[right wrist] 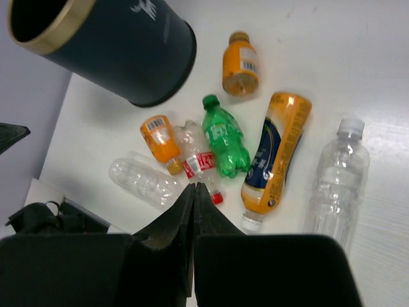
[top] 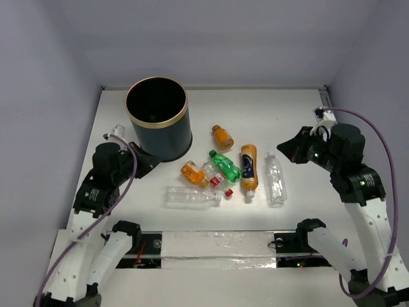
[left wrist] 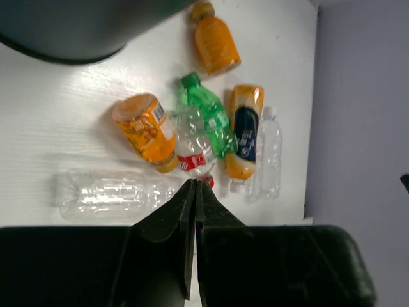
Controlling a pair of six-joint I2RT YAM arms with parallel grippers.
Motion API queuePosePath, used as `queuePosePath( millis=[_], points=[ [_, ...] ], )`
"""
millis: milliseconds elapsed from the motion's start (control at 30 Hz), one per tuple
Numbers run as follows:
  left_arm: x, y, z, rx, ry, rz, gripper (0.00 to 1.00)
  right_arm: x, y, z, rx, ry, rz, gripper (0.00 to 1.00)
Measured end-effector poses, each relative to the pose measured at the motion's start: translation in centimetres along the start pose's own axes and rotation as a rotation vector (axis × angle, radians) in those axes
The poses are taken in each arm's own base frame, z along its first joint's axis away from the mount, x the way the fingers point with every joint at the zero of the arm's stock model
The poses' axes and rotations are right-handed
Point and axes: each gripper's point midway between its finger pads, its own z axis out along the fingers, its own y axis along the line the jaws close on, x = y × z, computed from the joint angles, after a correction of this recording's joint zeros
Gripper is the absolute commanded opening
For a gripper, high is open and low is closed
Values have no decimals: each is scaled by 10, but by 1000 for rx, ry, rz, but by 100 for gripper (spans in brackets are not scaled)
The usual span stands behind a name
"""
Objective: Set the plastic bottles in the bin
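White table [top: 287,109]: plastic bottles [top: 225,167] lie clustered mid-surface, just right of the upright gold-rimmed bin [top: 167,137]; left gripper [top: 153,163] pinched fully closed, empty, beside bin; right gripper [top: 281,148] likewise closed, empty, right of bottles.

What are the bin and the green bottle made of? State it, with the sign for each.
Bin: probably painted metal, though unsure; dark navy wall with soft sheen, shiny gold rim. Green bottle: thin translucent plastic; light shows through, glossy highlights.
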Motion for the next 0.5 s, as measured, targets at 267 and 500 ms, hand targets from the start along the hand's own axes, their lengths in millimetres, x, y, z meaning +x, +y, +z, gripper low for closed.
queuePosePath(
  millis=[267,500],
  points=[
    [70,-5,45,-85,190,122,24,45,-24,34,28,161,72,0],
    [114,16,84,-237,263,140,73,65,-6,42,-37,248,31,7]
  ],
)
